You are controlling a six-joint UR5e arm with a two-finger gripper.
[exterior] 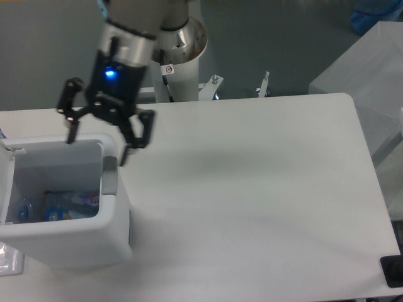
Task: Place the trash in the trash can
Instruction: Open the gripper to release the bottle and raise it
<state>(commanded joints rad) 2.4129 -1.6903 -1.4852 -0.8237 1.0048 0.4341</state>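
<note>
The white boxy trash can [69, 242] with a grey side strip [109, 177] stands at the table's left edge. Crumpled clear and bluish plastic [66, 204] lies on its bottom; it looks like the crushed bottle, but I cannot tell the pieces apart. My gripper [97, 151] hangs open and empty just above the can's back right rim. One finger [70, 135] is over the back rim and the other [128, 154] is just outside the right wall.
A small clear flat piece [9, 259] lies on the table at the frame's left edge, in front of the can; what it is I cannot tell. The arm's white base [182, 69] stands behind the table. A dark object [393, 272] is at the right front corner.
</note>
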